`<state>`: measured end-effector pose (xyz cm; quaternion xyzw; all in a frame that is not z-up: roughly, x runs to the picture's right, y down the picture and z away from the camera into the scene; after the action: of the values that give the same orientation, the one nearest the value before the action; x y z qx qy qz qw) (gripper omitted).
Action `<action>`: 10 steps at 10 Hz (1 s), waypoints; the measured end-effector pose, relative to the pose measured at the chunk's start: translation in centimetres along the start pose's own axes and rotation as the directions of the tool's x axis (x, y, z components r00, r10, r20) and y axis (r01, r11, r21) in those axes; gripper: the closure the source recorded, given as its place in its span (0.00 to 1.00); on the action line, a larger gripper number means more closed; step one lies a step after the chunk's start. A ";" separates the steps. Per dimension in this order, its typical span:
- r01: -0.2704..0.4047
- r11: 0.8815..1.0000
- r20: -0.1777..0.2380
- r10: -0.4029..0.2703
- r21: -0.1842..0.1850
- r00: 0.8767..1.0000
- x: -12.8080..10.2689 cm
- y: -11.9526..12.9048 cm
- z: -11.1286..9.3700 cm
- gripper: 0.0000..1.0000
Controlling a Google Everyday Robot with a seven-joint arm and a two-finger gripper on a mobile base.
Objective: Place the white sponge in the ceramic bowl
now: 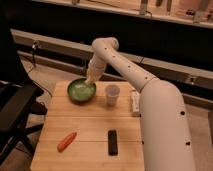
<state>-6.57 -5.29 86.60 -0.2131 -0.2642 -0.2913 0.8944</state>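
Note:
A green ceramic bowl (81, 91) sits at the back left of the wooden table (90, 130). My gripper (90, 79) hangs just above the bowl's right rim, at the end of the white arm (125, 67). A pale patch inside the bowl could be the white sponge (83, 89), but I cannot make it out for sure.
A white paper cup (112, 94) stands right of the bowl. An orange carrot (66, 141) lies at the front left and a black remote (113, 142) at the front middle. A white object (134, 102) lies by the arm's base. A black chair (15, 107) stands at left.

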 end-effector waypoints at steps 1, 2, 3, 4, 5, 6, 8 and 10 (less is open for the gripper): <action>0.023 1.000 0.000 -0.023 0.000 1.000 -0.1 -0.1 0.1 0.65; 0.062 0.998 0.006 -0.062 0.002 0.998 -0.9 -0.8 0.4 0.54; 0.109 0.994 0.007 -0.110 0.004 0.994 -2.0 -1.8 0.9 0.43; 0.155 0.988 0.000 -0.155 0.010 0.988 -3.3 -2.9 1.4 0.33; 0.185 0.983 -0.013 -0.185 0.017 0.983 -3.8 -3.4 1.5 0.24; 0.200 0.979 -0.026 -0.200 0.024 0.979 -3.8 -3.5 1.5 0.20; 0.216 0.976 -0.040 -0.215 0.035 0.976 -4.0 -3.6 1.5 0.20; 0.190 0.981 -0.030 -0.189 0.035 0.982 -3.5 -3.4 1.4 0.30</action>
<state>-11.63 -5.67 86.38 -0.1662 -0.2769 -0.3729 0.8698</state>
